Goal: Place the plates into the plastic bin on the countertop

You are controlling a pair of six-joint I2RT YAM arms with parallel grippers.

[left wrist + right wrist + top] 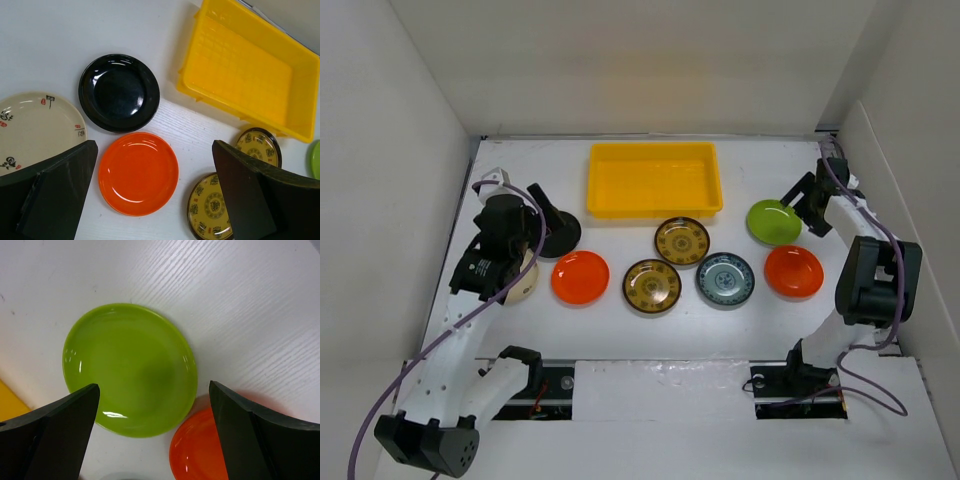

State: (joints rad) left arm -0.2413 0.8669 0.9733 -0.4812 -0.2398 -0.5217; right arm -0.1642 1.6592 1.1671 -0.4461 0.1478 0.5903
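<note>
- Near edge: you see the left arm [490, 260] and the right arm [870, 270] rising from their bases and reaching out over the white worktop [760, 170].
- Near row, left to right: the cream plate [525, 285] [35, 125], partly hidden under the left arm; the left orange plate [580, 277] [138, 173]; the near brown-gold plate [651, 286] [210, 210]; the blue-grey plate [725, 279]; the right orange plate [793, 271] [197, 450].
  All five lie flat on the worktop.
- Next row, left to right: the black plate [565, 235] [119, 93], just beyond the cream and left orange plates; the far brown-gold plate [681, 241] [259, 145], near the middle; the lime green plate [772, 222] [130, 367], just beyond the right orange plate.
- Left jaws: you have them spread wide and holding nothing.
  From above they sit at the left edge of the black plate; in the left wrist view the left orange plate shows between the two fingers.
- Right jaws: also spread wide and holding nothing, at the right far edge of the lime green plate.
  In the right wrist view that plate fills the gap between the fingers.
- Far side: the yellow plastic bin [653, 180] [240, 75] stands on the worktop, long side facing you, just beyond the far brown-gold plate.
  All eight plates lie outside it.
</note>
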